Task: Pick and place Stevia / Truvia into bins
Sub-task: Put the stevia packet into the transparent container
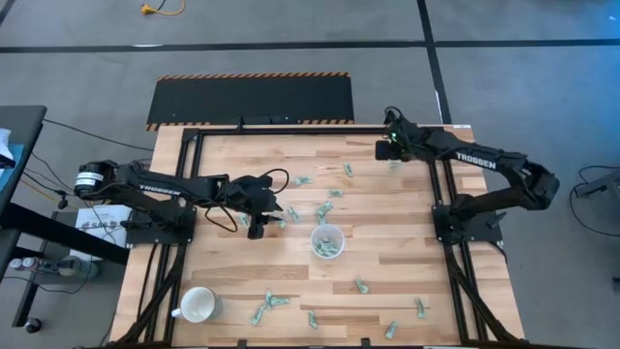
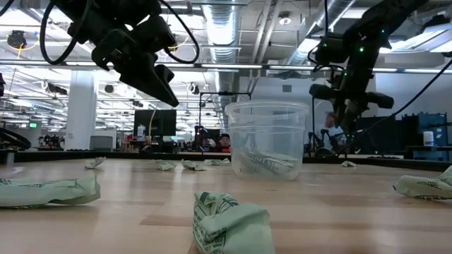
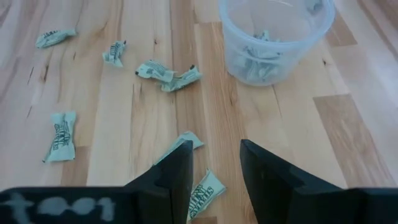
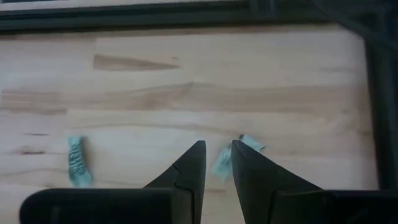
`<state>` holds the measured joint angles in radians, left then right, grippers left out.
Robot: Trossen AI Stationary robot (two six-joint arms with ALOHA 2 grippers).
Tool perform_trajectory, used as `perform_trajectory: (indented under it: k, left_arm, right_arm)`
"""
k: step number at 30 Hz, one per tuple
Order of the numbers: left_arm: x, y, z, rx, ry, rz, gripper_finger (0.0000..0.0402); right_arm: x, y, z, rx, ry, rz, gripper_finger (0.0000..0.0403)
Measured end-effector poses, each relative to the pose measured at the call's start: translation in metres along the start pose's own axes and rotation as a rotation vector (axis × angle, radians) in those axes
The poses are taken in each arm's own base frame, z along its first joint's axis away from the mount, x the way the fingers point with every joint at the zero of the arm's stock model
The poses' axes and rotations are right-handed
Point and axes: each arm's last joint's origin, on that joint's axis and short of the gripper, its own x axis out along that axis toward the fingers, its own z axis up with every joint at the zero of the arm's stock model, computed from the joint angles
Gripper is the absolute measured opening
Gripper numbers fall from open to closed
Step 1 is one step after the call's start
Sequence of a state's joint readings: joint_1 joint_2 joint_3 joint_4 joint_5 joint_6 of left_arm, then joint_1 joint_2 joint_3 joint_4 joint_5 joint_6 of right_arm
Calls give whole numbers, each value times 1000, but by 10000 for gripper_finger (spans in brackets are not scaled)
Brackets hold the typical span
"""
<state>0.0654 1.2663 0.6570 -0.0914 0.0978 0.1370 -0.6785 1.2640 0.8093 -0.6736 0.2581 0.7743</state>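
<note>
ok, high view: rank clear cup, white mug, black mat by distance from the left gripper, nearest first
From the left gripper:
1. Clear cup, to its right at table centre.
2. White mug, at the table's near-left corner.
3. Black mat, on the floor beyond the far edge.

free: bare wood around cup point(image 1: 327, 241) | obstacles: scattered sachets point(image 1: 324, 209), mug point(image 1: 198, 305) | far corner: probably clear

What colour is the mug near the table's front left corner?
White; the mug shows best in the high view.
</note>
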Motion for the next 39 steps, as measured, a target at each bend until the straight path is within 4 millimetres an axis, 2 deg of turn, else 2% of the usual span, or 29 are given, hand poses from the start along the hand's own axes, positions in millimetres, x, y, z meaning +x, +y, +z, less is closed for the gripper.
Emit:
perform_trajectory:
  k: [5, 9, 15, 21, 25, 30, 39]
  left_arm:
    - [0, -2, 0, -15, 1, -10, 123]
    - [1, -7, 0, -1, 2, -27, 123]
    - [1, -8, 1, 20, 1, -32, 123]
    - [1, -8, 1, 31, 2, -20, 123]
    - [1, -8, 1, 32, 1, -19, 123]
    - [1, -8, 1, 33, 1, -18, 123]
    - [1, -8, 1, 33, 1, -17, 123]
  right_arm:
    - [1, -1, -2, 59, 21, 3, 70]
    - [10, -6, -10, 58, 39, -11, 79]
    - [24, -13, -22, 112, 30, -4, 114]
    - [31, -19, -28, 232, 22, -41, 157]
    - [36, -18, -30, 253, -22, -4, 173]
    - [46, -10, -33, 234, -15, 0, 172]
    - [79, -8, -44, 190, 69, -101, 152]
